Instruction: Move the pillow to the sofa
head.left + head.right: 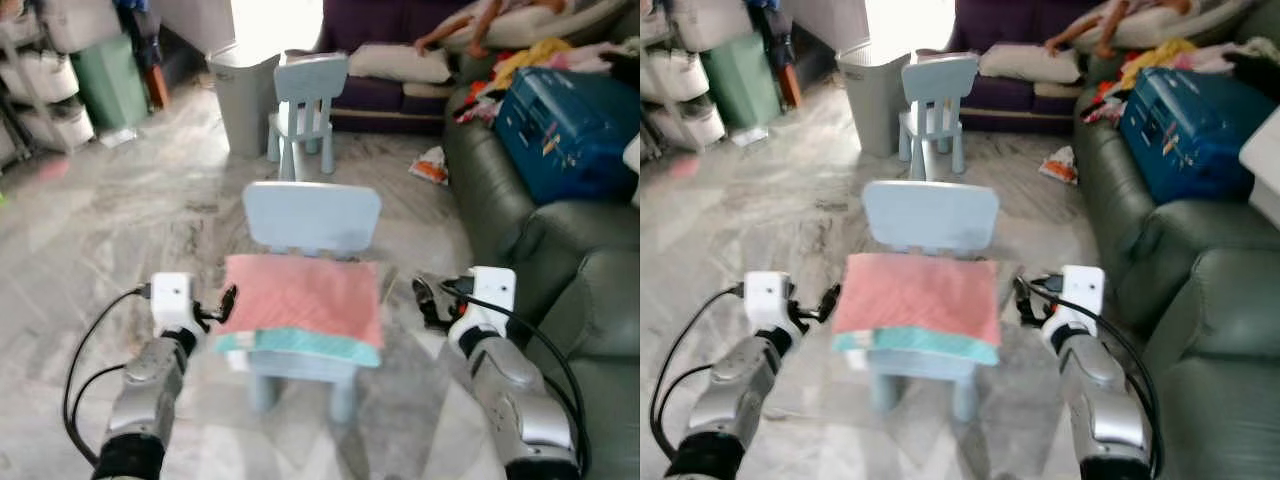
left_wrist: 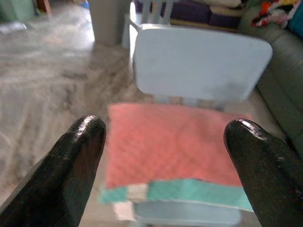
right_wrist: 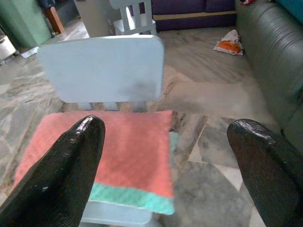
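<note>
A flat pink pillow (image 1: 303, 298) with a teal edge lies on the seat of a small light-blue child's chair (image 1: 311, 217) right in front of me. My left gripper (image 1: 226, 302) hovers at the pillow's left edge, fingers (image 2: 71, 165) spread wide and holding nothing. My right gripper (image 1: 430, 300) hangs off the pillow's right side, apart from it, also open and empty. A dark green leather sofa (image 1: 560, 260) runs along the right. In the left wrist view the pillow (image 2: 173, 146) (image 3: 102, 151) lies between the spread fingertips.
A second light-blue chair (image 1: 305, 110) and a grey bin (image 1: 243, 95) stand farther back. A blue suitcase (image 1: 565, 130) and clothes lie on the green sofa. A purple sofa (image 1: 400, 50) at the back bears a cushion and a person's limbs. Storage boxes stand at far left.
</note>
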Robot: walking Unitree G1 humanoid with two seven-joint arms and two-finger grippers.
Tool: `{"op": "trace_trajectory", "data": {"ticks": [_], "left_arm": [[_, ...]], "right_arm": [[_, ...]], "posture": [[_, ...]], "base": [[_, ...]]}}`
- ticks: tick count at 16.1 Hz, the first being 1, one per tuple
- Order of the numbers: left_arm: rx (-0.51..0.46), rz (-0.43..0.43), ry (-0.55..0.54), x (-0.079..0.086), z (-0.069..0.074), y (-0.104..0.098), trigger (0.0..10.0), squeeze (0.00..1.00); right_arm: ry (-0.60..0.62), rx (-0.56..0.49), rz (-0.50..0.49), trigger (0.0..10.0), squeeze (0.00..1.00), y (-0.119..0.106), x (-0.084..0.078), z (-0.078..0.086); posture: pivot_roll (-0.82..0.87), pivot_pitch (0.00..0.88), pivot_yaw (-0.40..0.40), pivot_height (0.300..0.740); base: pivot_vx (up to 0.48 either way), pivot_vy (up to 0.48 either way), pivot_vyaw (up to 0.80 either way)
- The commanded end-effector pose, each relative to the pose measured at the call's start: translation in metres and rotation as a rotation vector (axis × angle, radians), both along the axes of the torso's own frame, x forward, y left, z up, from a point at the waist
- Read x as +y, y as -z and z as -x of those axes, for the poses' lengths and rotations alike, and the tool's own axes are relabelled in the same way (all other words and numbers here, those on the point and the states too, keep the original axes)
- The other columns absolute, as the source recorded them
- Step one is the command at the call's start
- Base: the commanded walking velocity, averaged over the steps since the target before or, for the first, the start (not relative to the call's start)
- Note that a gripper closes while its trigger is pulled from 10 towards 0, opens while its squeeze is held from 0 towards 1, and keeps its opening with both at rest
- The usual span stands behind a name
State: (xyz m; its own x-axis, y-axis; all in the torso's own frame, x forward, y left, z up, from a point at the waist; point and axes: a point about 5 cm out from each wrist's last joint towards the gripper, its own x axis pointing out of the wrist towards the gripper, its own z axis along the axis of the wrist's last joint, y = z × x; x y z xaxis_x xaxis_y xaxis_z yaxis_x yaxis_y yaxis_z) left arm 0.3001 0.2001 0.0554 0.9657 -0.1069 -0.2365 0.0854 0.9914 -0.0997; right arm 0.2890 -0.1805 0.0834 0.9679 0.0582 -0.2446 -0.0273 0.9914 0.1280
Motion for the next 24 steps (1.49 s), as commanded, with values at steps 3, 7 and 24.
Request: {"op": "trace_trajectory", "data": {"ticks": [3,7,24], "left_arm": [[-0.001,-0.005,0.014,-0.004,-0.004,-0.003,10.0,0.0],[-0.031,-0.018,0.038,-0.005,-0.006,-0.007,10.0,0.0],[-0.084,0.127,0.049,-0.009,-0.01,-0.018,10.0,0.0]], "right_arm": [[0.015,-0.034,0.005,10.0,0.0,-0.008,-0.005,-0.001],[0.019,-0.036,0.014,10.0,0.0,-0.008,-0.006,-0.002],[-0.005,-0.122,0.123,10.0,0.0,-0.016,-0.005,-0.001]], "posture": [[-0.12,0.0,0.027,0.72],[-0.12,0.0,0.032,0.72],[-0.13,0.0,0.027,0.72]], "base": [[0.0,0.48,0.0],[0.0,0.0,0.0],[0.189,0.0,0.0]]}}
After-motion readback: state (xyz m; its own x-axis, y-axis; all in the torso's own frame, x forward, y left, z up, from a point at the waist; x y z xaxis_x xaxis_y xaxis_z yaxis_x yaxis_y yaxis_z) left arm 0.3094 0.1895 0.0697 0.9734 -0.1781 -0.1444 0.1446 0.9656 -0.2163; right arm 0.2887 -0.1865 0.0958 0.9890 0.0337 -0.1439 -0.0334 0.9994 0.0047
